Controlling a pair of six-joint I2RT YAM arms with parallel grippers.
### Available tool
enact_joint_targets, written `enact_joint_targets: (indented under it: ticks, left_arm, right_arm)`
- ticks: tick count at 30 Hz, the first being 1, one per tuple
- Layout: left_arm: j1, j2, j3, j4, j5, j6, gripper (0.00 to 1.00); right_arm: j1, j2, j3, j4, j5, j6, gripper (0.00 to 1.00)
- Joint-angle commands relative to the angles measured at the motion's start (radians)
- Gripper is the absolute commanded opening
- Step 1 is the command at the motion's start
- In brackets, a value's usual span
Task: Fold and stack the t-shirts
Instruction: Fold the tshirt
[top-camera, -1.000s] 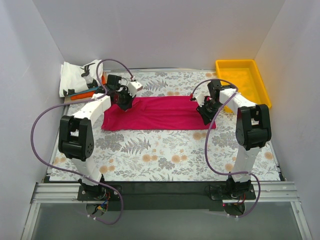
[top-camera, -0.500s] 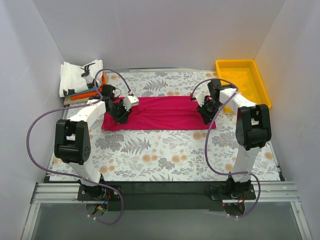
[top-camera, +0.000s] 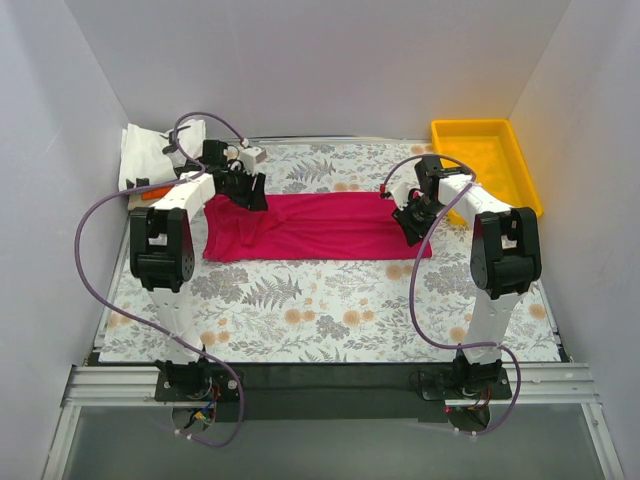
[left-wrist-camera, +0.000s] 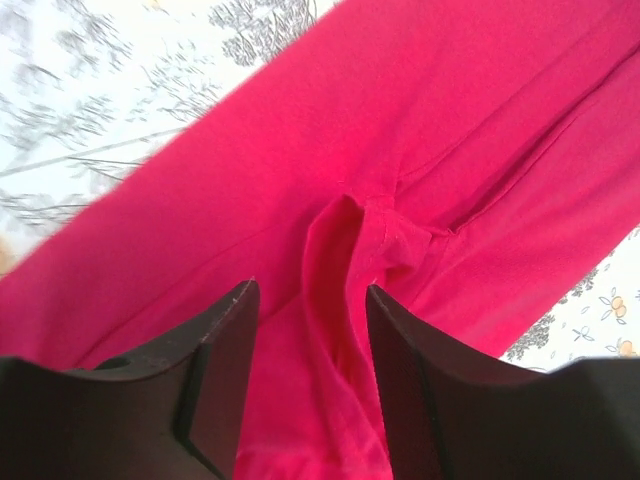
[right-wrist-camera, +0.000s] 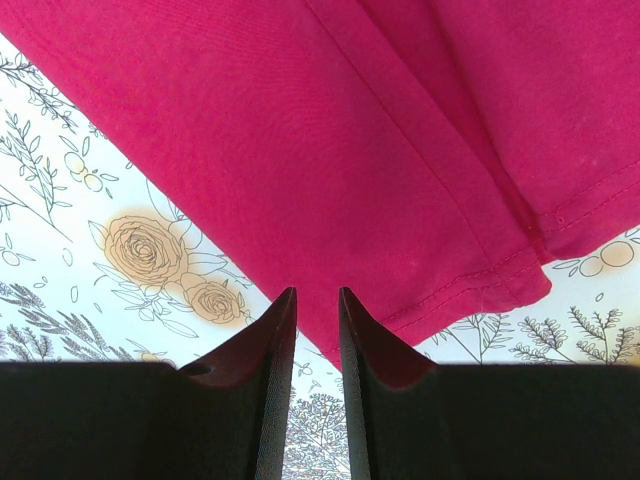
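The magenta-red t-shirt (top-camera: 320, 226) lies folded into a long strip across the floral table. My left gripper (top-camera: 245, 188) is over its far left corner. In the left wrist view the shirt (left-wrist-camera: 440, 120) fills most of the frame. That gripper (left-wrist-camera: 311, 290) is open, with a raised ridge of cloth between its jaws. My right gripper (top-camera: 410, 225) is at the shirt's right end. In the right wrist view the gripper (right-wrist-camera: 316, 293) has its jaws a narrow gap apart over the shirt's (right-wrist-camera: 330, 150) flat hem corner, gripping nothing. The white black-printed shirt (top-camera: 160, 148) tops a folded stack, with an orange one (top-camera: 165, 189) below.
A yellow plastic tray (top-camera: 490, 165) stands at the back right corner. White walls close in the left, back and right sides. Purple cables loop off both arms. The floral table cloth (top-camera: 330, 310) is bare in front of the shirt.
My left gripper has swung from the shirt's left middle back to its far left corner. The right arm has not moved. The shirt's left end is slightly rumpled.
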Motion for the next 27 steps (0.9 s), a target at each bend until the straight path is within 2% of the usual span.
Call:
enact_joint_targets:
  ticks: [1,5,7,11,12,13,23,26,27]
  left_arm:
    - [-0.005,0.038,0.051,-0.020,0.081,-0.102,0.45]
    - [-0.004,0.085,0.100,-0.045,0.126,-0.125,0.44]
    - [-0.004,0.093,0.103,-0.056,0.156,-0.133,0.38]
    - [-0.006,0.084,0.097,-0.072,0.241,-0.130,0.14]
    - [-0.006,0.073,0.085,-0.072,0.249,-0.128,0.05]
    - [-0.006,0.063,0.077,-0.072,0.261,-0.128,0.01]
    - [-0.057,0.017,-0.067,-0.086,0.304,-0.068,0.00]
    - [-0.106,0.006,-0.136,-0.056,0.226,-0.048,0.00]
    - [-0.119,0.003,-0.151,-0.027,0.192,-0.050,0.04]
  right_arm:
    - [0.005,-0.002,0.027,-0.017,-0.007,-0.005,0.26]
    - [0.005,0.001,0.025,-0.017,-0.010,-0.003,0.27]
    - [0.004,0.002,0.025,-0.016,-0.008,-0.005,0.27]
    - [0.004,-0.001,0.025,-0.019,-0.001,-0.008,0.26]
    - [0.004,-0.002,0.025,-0.017,0.001,-0.008,0.26]
    - [0.005,-0.002,0.022,-0.019,0.002,-0.010,0.26]
    - [0.005,-0.002,0.024,-0.017,0.002,-0.010,0.26]
    - [0.004,0.001,0.024,-0.019,0.002,-0.008,0.26]
    - [0.004,-0.001,0.025,-0.019,0.002,-0.008,0.26]
